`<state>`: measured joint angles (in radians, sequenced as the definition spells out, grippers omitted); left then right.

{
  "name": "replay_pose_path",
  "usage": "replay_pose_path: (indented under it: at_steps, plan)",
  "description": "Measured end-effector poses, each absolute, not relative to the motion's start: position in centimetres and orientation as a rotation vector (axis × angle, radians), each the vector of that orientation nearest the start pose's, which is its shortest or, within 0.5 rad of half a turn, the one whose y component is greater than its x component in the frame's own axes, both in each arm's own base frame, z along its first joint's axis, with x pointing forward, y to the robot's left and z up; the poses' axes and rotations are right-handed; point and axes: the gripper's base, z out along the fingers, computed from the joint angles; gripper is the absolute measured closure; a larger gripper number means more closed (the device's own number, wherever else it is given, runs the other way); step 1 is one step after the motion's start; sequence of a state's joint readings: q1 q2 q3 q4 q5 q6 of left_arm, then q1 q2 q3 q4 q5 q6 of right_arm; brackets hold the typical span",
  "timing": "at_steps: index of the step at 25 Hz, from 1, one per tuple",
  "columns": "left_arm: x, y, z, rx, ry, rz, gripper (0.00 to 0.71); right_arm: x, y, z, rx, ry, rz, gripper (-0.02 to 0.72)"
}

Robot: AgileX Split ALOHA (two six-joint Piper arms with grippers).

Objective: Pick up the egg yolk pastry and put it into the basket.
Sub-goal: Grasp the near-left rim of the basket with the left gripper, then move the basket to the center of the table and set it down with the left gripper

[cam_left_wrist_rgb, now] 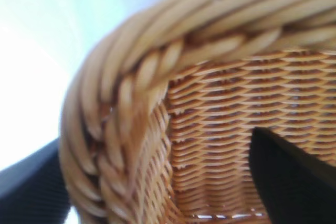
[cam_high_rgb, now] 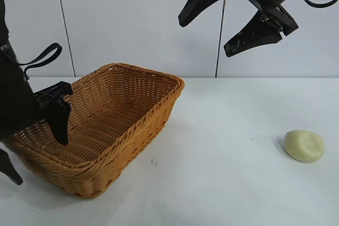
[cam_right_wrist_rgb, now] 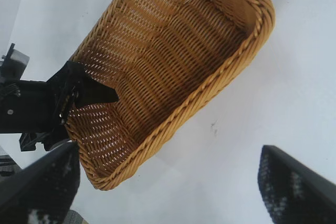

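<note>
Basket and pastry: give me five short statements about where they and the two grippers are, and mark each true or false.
1. The egg yolk pastry lies inside the basket. False: it sits on the white table, well apart from the basket.
2. The left gripper straddles the basket's rim, one finger inside and one outside. True.
3. The right gripper holds the pastry. False: it hangs open and empty above the table.
4. The basket is empty. True.
5. The basket lies upside down. False: it stands upright, its opening facing up.
</note>
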<state>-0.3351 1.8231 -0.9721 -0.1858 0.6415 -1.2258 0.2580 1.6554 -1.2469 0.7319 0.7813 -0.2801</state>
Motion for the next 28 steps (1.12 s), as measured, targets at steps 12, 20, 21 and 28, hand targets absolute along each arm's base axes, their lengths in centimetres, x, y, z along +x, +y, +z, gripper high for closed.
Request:
replay_pose_path:
  at_steps: [12, 20, 21, 28]
  plan:
    - [31.3, -11.1, 15.3, -1.352, 2.775, -0.446, 0.570, 33.1, 13.2, 27.7, -0.166, 2.562, 0.835, 0.071]
    - [34.1, -8.7, 17.9, -0.979, 2.878, -0.486, 0.570, 33.0, 13.2, 27.7, -0.169, 2.566, 0.835, 0.071]
    - [34.3, -8.5, 17.9, -0.943, 2.901, -0.475, 0.570, 33.0, 13.2, 27.7, -0.169, 2.566, 0.836, 0.071]
    - [37.6, -9.5, 17.4, -0.540, 3.089, -0.442, 0.570, 32.9, 13.2, 27.7, -0.175, 2.573, 0.839, 0.071]
